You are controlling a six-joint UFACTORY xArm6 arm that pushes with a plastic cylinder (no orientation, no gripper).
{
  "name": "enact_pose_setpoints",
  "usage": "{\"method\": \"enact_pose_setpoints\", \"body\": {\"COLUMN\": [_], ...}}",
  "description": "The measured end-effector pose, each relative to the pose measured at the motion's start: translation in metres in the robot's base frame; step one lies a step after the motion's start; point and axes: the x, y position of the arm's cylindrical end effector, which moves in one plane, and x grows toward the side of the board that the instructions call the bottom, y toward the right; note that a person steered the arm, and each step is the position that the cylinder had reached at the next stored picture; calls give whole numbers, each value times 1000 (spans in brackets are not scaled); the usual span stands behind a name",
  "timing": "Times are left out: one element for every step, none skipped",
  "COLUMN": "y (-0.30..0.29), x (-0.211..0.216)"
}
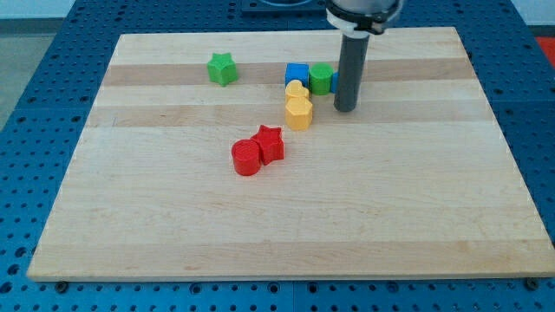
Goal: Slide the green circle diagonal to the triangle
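You are looking at a pale wooden counter set on a blue perforated base. The end effector is a plain dark rod; it has no jaws to open or close and it has hold of nothing. My tip rests on the counter toward the view's top right of centre.

The green circle sits just to the view's left of the rod, close against it; whether they touch cannot be told. A blue block adjoins the green circle on its left. A sliver of another blue block shows between the green circle and the rod; its shape is hidden.

Below the blue block you have two yellow blocks in a line: a small rounded one and a hexagonal one.

A green star stands well apart at the view's upper left. Near the centre, a red star touches a red cylinder.
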Motion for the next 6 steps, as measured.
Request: {"method": "enact_pose_setpoints", "body": {"y": [-15,-29,-30,-30,-28,-20], "x": [-16,-31,-46,-67,-82,-98]}}
